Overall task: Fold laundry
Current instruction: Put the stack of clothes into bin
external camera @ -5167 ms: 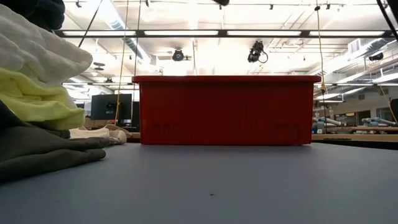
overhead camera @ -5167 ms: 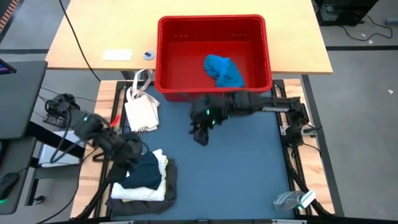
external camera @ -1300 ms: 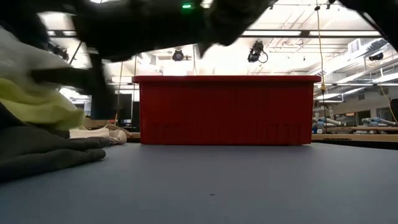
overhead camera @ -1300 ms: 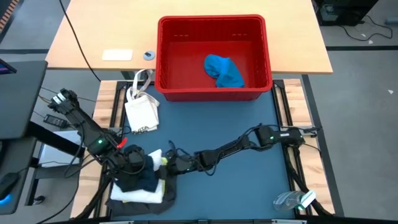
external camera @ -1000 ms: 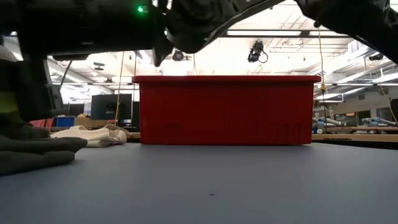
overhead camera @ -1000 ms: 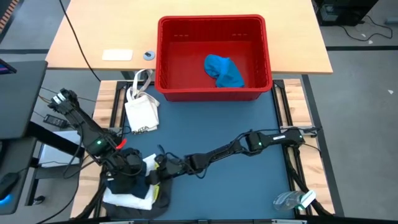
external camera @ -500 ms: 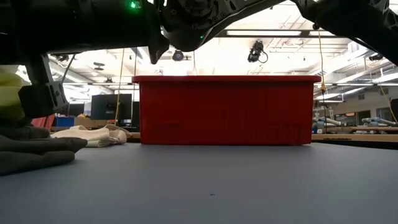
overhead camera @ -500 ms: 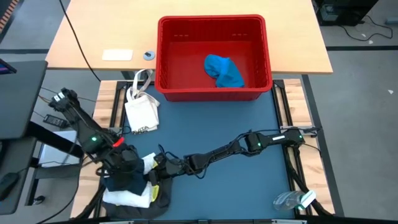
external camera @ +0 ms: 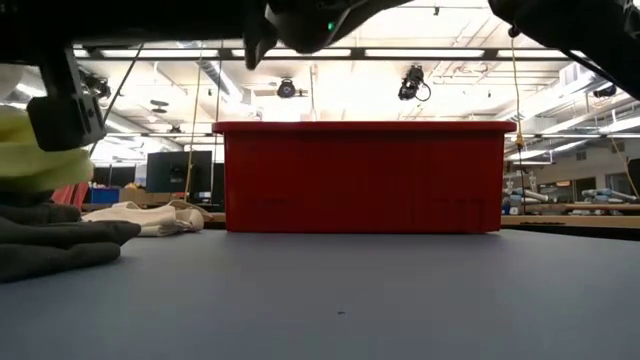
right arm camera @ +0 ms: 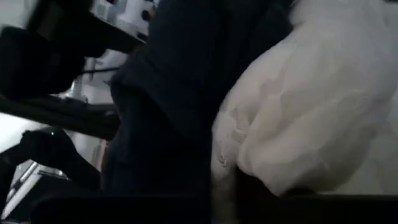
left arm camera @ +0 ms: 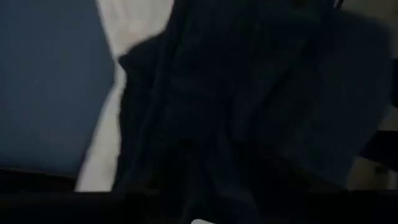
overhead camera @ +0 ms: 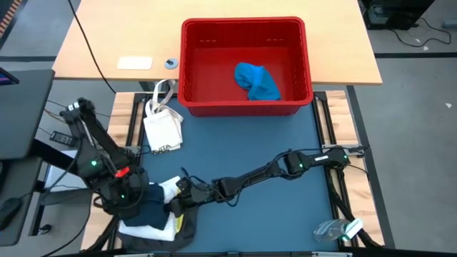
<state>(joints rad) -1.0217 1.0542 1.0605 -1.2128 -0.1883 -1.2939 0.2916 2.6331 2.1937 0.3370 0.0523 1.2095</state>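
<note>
Blue-grey table mat (overhead camera: 271,135) w/ red plastic basket (overhead camera: 193,71) at far edge. Stack of soft cloth laundry (overhead camera: 153,214) sits at near-left corner. Right gripper (overhead camera: 178,203) looks pinched on white cloth (right arm camera: 311,118); left gripper (overhead camera: 132,203) on dark navy garment (left arm camera: 249,93), fingers' state can't tell. Best: lift slow, keep stack square.

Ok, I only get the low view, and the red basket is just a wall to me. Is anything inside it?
Observer: Yes, one crumpled blue cloth lies in the red basket, toward the right arm's side.
Operator: Where do the dark arms above me go?
Observer: Both reach the laundry pile on the left arm's side, far from the basket. The right tool is at its edge.
Operator: What's on top of the pile?
Observer: A dark navy garment over a white cloth, with the left tool on the navy one.
</note>
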